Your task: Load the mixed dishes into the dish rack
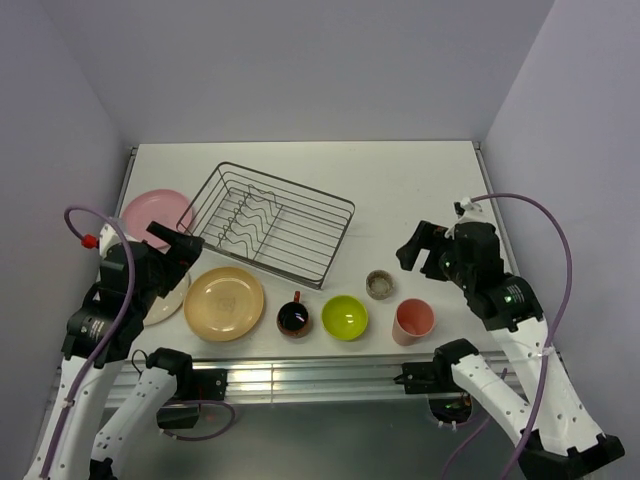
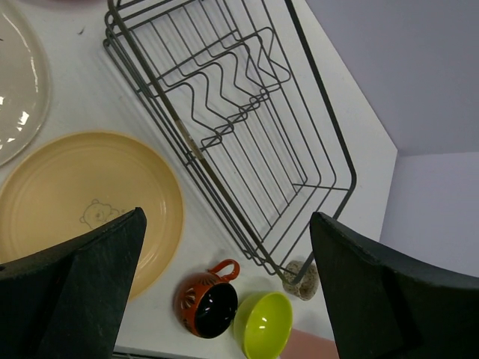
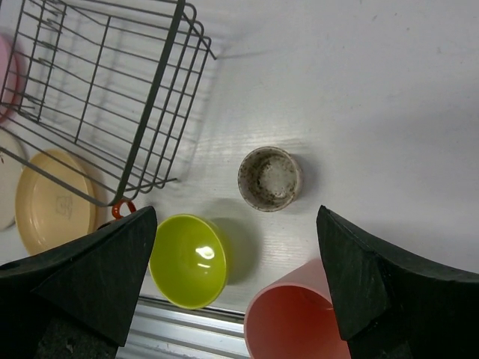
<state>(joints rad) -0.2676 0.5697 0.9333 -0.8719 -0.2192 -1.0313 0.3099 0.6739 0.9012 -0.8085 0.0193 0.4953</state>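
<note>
The silver wire dish rack [image 1: 272, 222] stands empty at mid-table; it also shows in the left wrist view [image 2: 247, 120] and right wrist view [image 3: 97, 97]. Along the front are the tan-orange plate [image 1: 224, 303], red mug [image 1: 293, 317], lime-green bowl [image 1: 344, 317], grey-beige cup [image 1: 380, 284] and salmon-pink tumbler [image 1: 413, 321]. The pink plate [image 1: 150, 213] lies at far left, the pale cream plate [image 1: 165, 303] partly under my left arm. My left gripper [image 1: 178, 250] is open and empty above the plates. My right gripper [image 1: 420, 252] is open and empty above the cup [image 3: 270, 178] and tumbler [image 3: 299, 318].
The table's front edge with a metal rail [image 1: 300, 378] runs just below the row of dishes. Purple walls close the left, back and right sides. Purple cables [image 1: 560, 260] loop off both arms.
</note>
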